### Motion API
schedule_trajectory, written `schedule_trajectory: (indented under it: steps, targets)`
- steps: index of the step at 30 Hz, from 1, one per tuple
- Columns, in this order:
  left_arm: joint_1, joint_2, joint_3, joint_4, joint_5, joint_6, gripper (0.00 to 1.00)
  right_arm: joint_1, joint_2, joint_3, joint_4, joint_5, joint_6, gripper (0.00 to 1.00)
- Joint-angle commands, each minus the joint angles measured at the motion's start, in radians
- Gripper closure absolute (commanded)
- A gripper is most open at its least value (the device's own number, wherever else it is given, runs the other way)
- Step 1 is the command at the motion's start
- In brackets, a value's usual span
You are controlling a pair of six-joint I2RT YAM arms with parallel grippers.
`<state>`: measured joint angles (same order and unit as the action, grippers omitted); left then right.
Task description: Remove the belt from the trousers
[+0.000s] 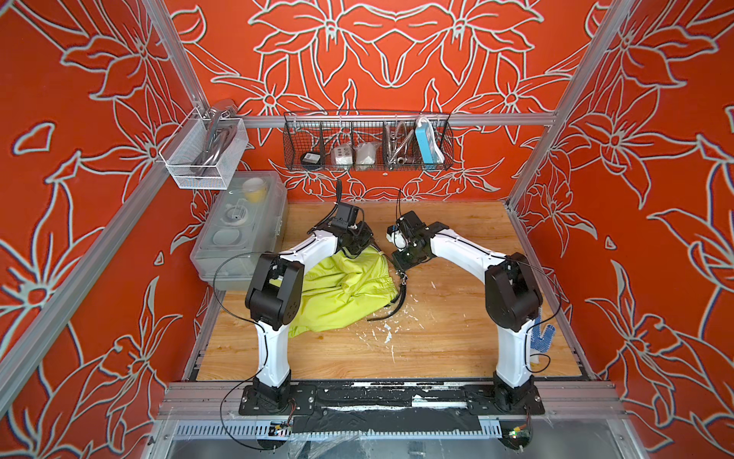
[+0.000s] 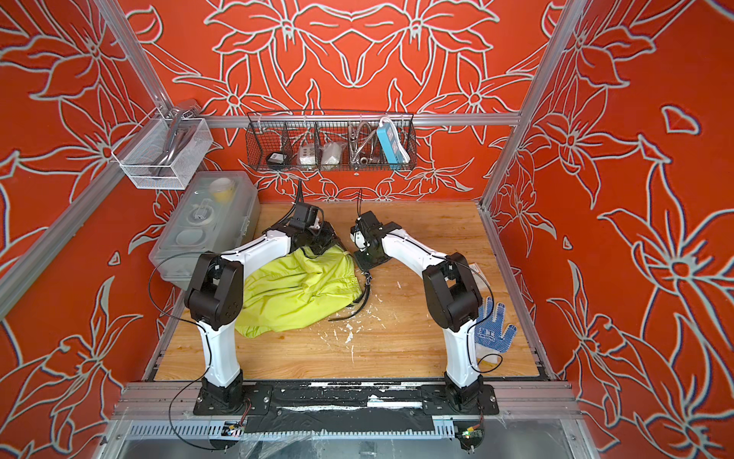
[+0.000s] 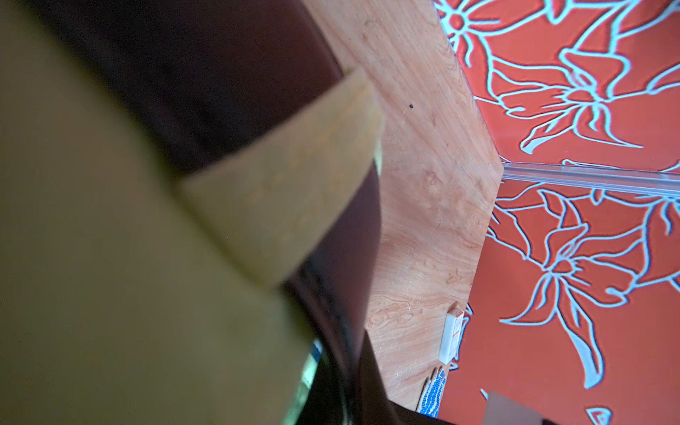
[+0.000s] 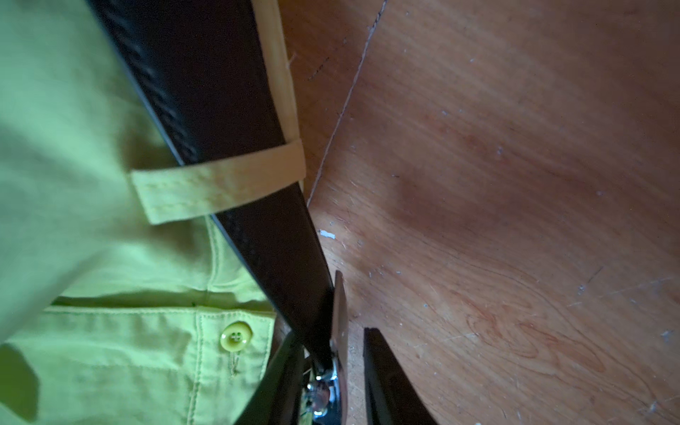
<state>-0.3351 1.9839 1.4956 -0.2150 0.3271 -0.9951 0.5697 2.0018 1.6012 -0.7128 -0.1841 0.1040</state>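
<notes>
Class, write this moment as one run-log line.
left gripper shut on belt | right gripper open around buckle | belt threaded through belt loop

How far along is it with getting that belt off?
Done: the belt looks unbuckled, tail loose on the table. In hand: the right gripper straddles the buckle, jaws not yet closed; the left gripper is shut on the belt. To do: the belt still runs through a belt loop.

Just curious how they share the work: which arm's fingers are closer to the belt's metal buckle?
Right. The right fingers sit either side of the buckle; the left fingers are further back, at the trousers' far waistband corner.
</notes>
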Motion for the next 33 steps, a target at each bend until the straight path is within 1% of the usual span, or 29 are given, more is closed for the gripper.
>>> schedule_trajectory:
  steps: [1, 4, 11, 14, 16, 17, 20, 23, 29, 33]
  targets:
    - [-0.002, -0.004, -0.012, 0.003, 0.014, -0.004, 1.00, -0.009, 0.003, -0.012, -0.020, 0.027, 0.005, 0.68]
    - [-0.002, -0.004, -0.011, 0.003, 0.016, -0.004, 1.00, -0.015, 0.006, -0.011, -0.017, 0.020, 0.010, 0.76]
    - [-0.002, -0.008, -0.011, 0.006, 0.017, -0.004, 1.00, -0.019, 0.018, -0.024, -0.013, 0.008, 0.013, 0.77]
    - [-0.002, -0.007, -0.011, 0.006, 0.017, -0.005, 1.00, -0.022, 0.020, -0.033, -0.008, 0.005, 0.014, 0.88]
    - [-0.002, -0.009, -0.010, 0.007, 0.018, -0.006, 1.00, -0.025, 0.020, -0.038, -0.004, -0.001, 0.014, 0.98]
    - [-0.002, -0.010, -0.010, 0.006, 0.018, -0.007, 1.00, -0.024, 0.020, -0.040, -0.003, -0.003, 0.015, 1.00]
    - [-0.002, -0.017, 0.005, 0.004, 0.021, -0.008, 1.00, -0.026, 0.020, -0.045, -0.001, -0.002, 0.015, 1.00]
    - [0.002, -0.025, 0.060, -0.018, 0.039, -0.008, 1.00, -0.029, 0.020, -0.054, -0.004, 0.001, 0.019, 1.00]
    - [0.019, -0.034, 0.265, -0.094, 0.116, -0.002, 1.00, -0.038, 0.025, -0.064, -0.020, 0.017, 0.025, 1.00]
    - [0.037, -0.056, 0.345, -0.068, 0.149, -0.048, 1.00, -0.042, 0.023, -0.077, -0.024, 0.028, 0.025, 1.00]
